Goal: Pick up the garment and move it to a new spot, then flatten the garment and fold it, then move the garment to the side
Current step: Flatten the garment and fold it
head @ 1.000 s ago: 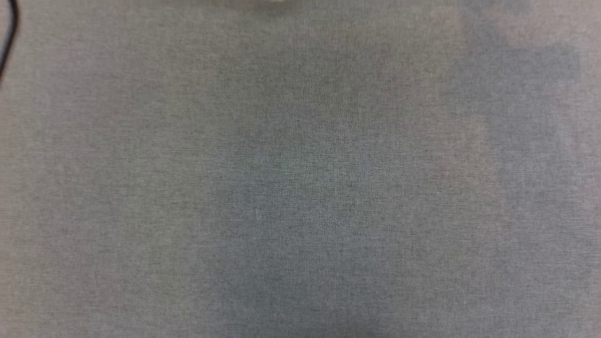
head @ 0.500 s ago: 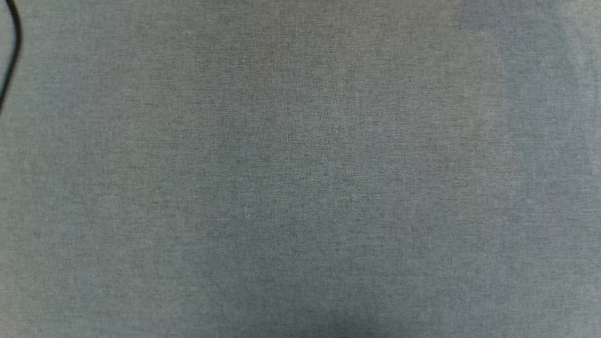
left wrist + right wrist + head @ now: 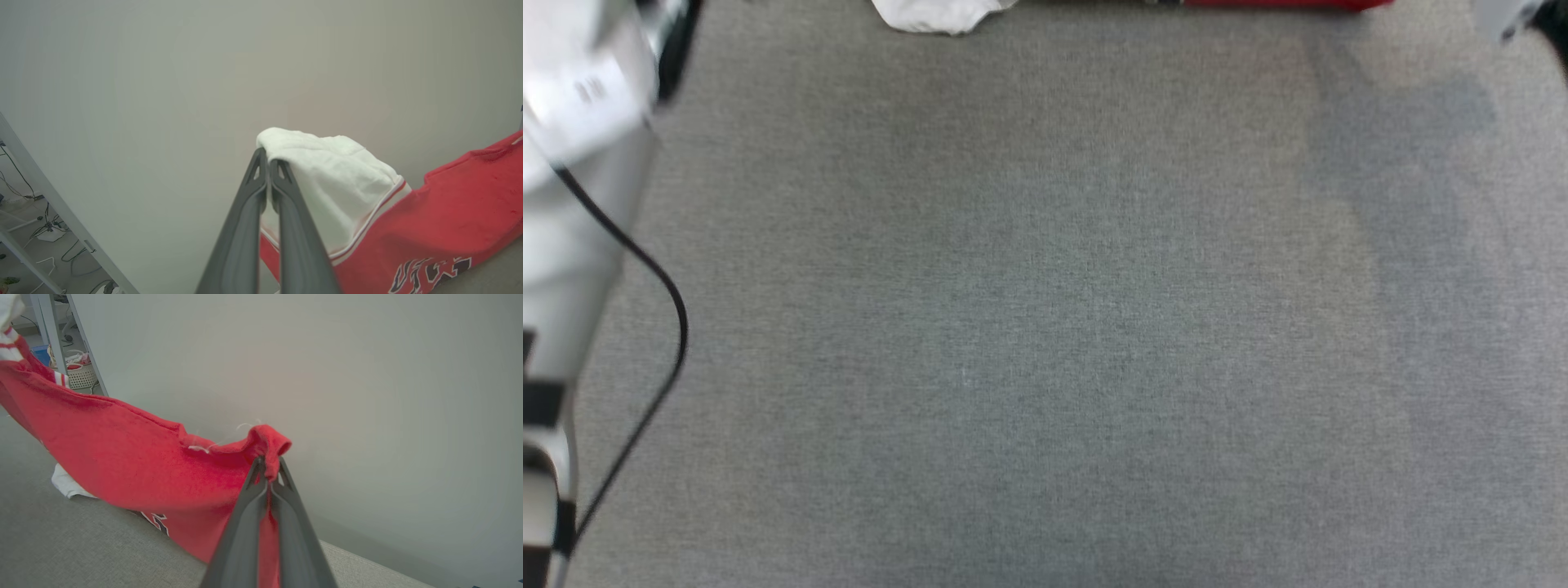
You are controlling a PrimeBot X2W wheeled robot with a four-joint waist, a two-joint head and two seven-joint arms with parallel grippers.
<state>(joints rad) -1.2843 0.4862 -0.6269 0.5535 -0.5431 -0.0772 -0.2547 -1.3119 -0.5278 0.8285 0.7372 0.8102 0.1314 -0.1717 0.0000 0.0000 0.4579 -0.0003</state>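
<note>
Left wrist view: the left end effector [image 3: 268, 161] is clenched, its two dark fingers pressed together on a fold of the white sleeve [image 3: 327, 183] of the garment [image 3: 441, 212]. The sleeve drapes over the fingertips and is raised in front of a plain pale wall [image 3: 163, 81]. The red body runs off to the right of that view, with red-and-white striped trim at the sleeve seam. Part of the black, white-outlined print [image 3: 429, 273] shows at the lower edge. In the right wrist view, the right end effector [image 3: 268, 463] is likewise clamped shut, grasping a bunched red corner of the cloth. From there the red fabric spreads to the left of that view as a hanging sheet. Its lower edge reaches the grey woven surface [image 3: 81, 547], where a white part of the cloth lies. A white basket [image 3: 79, 373] stands on the floor beyond. In the head view, the garment appears at the top edge as a white fold and a thin red strip, on the far side of the surface. A pale forearm [image 3: 572, 204], blurred, with a black cable [image 3: 674, 310] looping from it, occupies the left side.
</note>
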